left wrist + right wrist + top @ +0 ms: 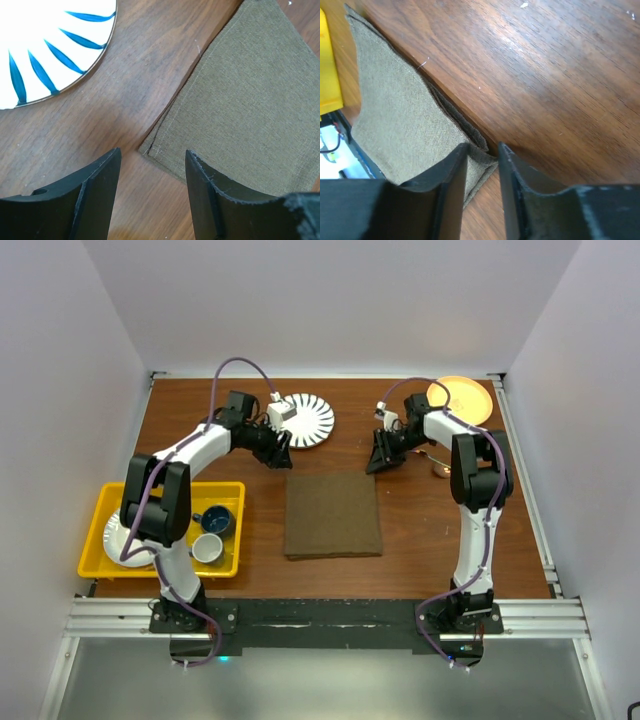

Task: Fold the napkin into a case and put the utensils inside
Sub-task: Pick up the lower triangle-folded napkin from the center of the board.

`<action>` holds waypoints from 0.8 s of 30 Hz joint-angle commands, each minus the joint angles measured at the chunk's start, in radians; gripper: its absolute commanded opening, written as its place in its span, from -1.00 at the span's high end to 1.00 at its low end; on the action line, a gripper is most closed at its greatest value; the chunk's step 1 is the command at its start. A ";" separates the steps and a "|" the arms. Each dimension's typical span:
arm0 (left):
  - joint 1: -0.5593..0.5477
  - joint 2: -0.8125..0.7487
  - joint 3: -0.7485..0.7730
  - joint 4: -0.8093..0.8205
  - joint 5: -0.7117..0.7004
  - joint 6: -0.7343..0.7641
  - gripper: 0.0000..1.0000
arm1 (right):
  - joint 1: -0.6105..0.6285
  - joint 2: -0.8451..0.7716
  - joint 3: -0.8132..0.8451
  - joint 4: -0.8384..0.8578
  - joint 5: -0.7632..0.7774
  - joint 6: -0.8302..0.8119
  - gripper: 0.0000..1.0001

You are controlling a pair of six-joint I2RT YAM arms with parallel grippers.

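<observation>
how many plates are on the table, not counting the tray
2: a white round plate with blue stripes at the far middle, and a plain orange round plate at the far right corner.
</observation>
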 commanded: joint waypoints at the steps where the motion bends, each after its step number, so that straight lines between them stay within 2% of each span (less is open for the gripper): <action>1: 0.029 0.016 0.026 0.042 0.029 -0.032 -0.18 | -0.009 0.011 0.002 -0.005 -0.033 0.017 0.43; 2: 0.032 0.019 0.027 0.042 0.032 -0.039 -0.17 | -0.009 0.008 0.002 -0.008 -0.041 0.017 0.57; 7: 0.041 0.018 0.026 0.044 0.037 -0.041 -0.17 | -0.009 -0.038 -0.010 0.000 -0.099 0.013 0.98; 14: 0.046 0.010 0.024 0.065 0.028 -0.052 -0.18 | -0.009 -0.118 -0.062 0.026 -0.131 -0.039 1.00; 24: 0.048 0.005 0.026 0.060 0.028 -0.041 -0.23 | 0.027 -0.207 -0.113 -0.026 -0.052 -0.309 1.00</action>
